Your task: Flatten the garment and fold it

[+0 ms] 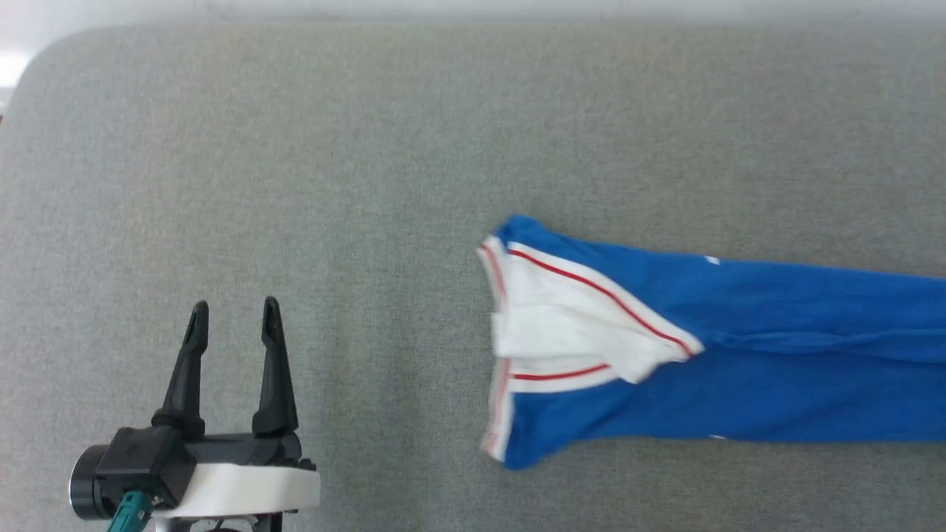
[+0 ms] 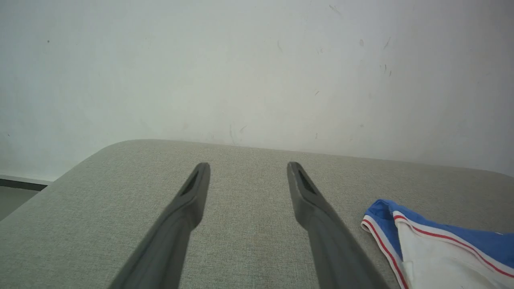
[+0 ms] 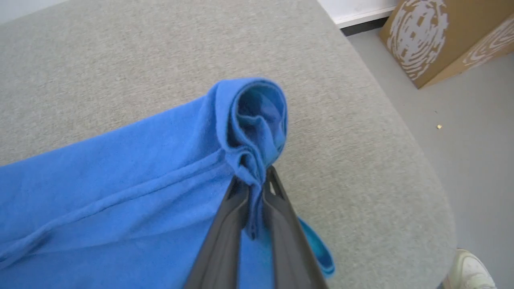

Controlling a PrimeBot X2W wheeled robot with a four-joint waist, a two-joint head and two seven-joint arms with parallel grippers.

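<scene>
**item:** garment (image 1: 739, 355). royal-blue jersey cloth with a white sleeve panel and red-and-white striped trim.
**location:** on the grey cloth-covered table (image 1: 295, 148), in the right half of the head view. it is drawn out as a long narrow band that runs off that view's right edge. the white trimmed sleeve end points toward the table's middle.
**condition:** bunched lengthwise and creased.

**item:** left gripper (image 1: 235, 304).
**location:** lower left of the head view, over bare table, well apart from the garment, which lies to its right.
**state:** released, fingers spread wide with bare table between them.
**left wrist view:** the garment's trimmed sleeve end sits at the lower right, near the right-hand finger but not touching it. a pale wall (image 2: 241, 60) stands behind.

**item:** right gripper (image 3: 255, 180).
**location:** at the garment's plain blue end, close to a rounded table corner, as seen in the right wrist view.
**state:** clenched on a gathered fold of the blue cloth, which rolls up above the fingertips. the rest of the garment trails off to that view's left across the table.

**other:** grey floor (image 3: 474, 140); printed cardboard box (image 3: 441, 36) beyond the table; toe of a pale shoe (image 3: 470, 269) at the lower right corner.
</scene>
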